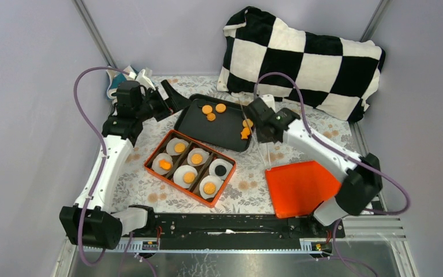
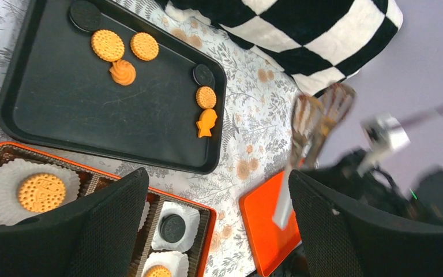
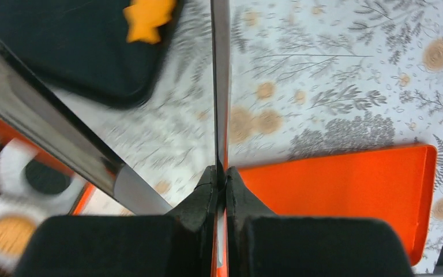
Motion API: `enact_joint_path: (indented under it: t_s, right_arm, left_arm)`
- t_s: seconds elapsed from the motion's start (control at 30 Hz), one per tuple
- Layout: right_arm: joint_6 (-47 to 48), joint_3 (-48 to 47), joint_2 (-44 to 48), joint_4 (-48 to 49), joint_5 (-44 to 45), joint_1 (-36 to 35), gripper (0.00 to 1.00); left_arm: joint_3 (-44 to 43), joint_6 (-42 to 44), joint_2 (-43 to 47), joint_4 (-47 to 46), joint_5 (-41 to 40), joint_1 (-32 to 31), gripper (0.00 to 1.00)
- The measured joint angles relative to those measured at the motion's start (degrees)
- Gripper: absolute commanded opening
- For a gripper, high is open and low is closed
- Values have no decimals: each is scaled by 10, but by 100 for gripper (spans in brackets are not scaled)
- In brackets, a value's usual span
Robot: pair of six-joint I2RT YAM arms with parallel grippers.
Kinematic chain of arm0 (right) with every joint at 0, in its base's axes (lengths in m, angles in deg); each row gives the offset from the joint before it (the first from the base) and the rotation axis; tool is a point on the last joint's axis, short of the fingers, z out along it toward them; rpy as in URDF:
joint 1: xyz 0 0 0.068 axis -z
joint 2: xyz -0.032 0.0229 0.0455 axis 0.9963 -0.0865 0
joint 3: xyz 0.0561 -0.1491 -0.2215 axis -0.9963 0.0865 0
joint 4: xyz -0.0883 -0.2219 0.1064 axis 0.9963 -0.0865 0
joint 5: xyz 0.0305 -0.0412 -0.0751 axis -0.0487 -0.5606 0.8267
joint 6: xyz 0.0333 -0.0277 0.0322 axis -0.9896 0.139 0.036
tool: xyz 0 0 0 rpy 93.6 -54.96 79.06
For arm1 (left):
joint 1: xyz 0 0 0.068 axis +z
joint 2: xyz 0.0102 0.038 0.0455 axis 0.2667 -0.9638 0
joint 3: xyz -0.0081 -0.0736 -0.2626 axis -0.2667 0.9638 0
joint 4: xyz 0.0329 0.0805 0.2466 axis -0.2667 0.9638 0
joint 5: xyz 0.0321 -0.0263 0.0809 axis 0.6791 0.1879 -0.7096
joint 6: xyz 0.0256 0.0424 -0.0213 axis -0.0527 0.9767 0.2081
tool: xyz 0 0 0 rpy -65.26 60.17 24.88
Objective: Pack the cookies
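Note:
Several orange cookies lie on the black tray (image 1: 219,130): three (image 1: 211,116) at its back left, and a round one (image 1: 247,123) and the fish-shaped one (image 1: 245,133) at its right edge. Five more sit in white liners in the orange box (image 1: 146,167), with one dark cookie (image 1: 221,169). My right gripper (image 1: 265,130) is shut on metal tongs (image 1: 267,156), just right of the fish cookie (image 3: 148,16). The tongs' arms (image 3: 220,86) are spread apart. My left gripper (image 1: 170,103) is open and empty at the tray's left edge, above the table.
An orange lid (image 1: 300,187) lies flat at the front right, below my right gripper. A checkered pillow (image 1: 306,57) rests at the back right. Two dark cookies (image 2: 202,74) also lie on the tray (image 2: 92,109). Walls close in both sides.

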Motion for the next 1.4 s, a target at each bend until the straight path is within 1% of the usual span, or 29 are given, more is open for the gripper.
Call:
enact_joint_path:
  t_s: [0.1, 0.2, 0.27, 0.4, 0.5, 0.57, 0.67, 0.7, 0.73, 0.77, 0.83, 0.87, 0.9, 0.93, 1.0, 1.1, 1.27, 1.4]
  right_arm:
    - [24, 2, -65, 29, -19, 90, 0]
    - [47, -18, -131, 48, -49, 152, 0]
    - [58, -40, -175, 59, -69, 180, 0]
    - [73, -111, -276, 82, -101, 224, 0]
    - [77, -161, -342, 82, -121, 248, 0]
    - [77, -185, -371, 70, -127, 261, 0]
    - [77, -203, -387, 51, -129, 273, 0]
    - [78, -207, -391, 46, -130, 276, 10]
    - [78, -216, -397, 39, -129, 279, 24]
    - [78, -226, -405, 31, -130, 281, 36]
    - [79, -240, -419, 25, -124, 283, 55]
    - [79, -238, -421, 27, -120, 284, 66]
    - [78, -230, -420, 33, -117, 284, 76]
    - [77, -214, -414, 47, -114, 285, 77]
    - [76, -167, -386, 76, -109, 285, 76]
    - [77, -98, -307, 96, -110, 285, 74]
    - [80, -50, -117, 135, -128, 283, 63]
    - [81, 5, 28, 136, -167, 264, 65]
  left_arm:
    - [-3, 3, -7, 1, -12, -19, 95]
    - [-3, 3, -7, 0, -19, -26, 95]
    - [-3, 4, -7, 0, -24, -28, 95]
    - [-3, 6, -11, 0, -29, -29, 95]
    - [-3, 9, -16, 0, -31, -29, 96]
    - [-3, 11, -20, 1, -33, -29, 95]
    - [-3, 13, -26, 0, -36, -29, 96]
    - [-3, 13, -28, 0, -37, -29, 95]
    - [-3, 14, -31, 0, -37, -29, 96]
    - [-3, 13, -35, 0, -37, -29, 96]
    - [-3, 13, -42, 0, -37, -29, 96]
    - [-3, 13, -46, 0, -37, -29, 96]
    - [-3, 13, -50, 0, -37, -29, 97]
    - [-3, 13, -52, 0, -37, -29, 97]
    - [-3, 14, -53, 0, -37, -29, 97]
    - [-3, 14, -52, 0, -37, -30, 98]
    - [-3, 14, -47, 0, -37, -39, 98]
    - [-3, 15, -39, 0, -46, -52, 97]
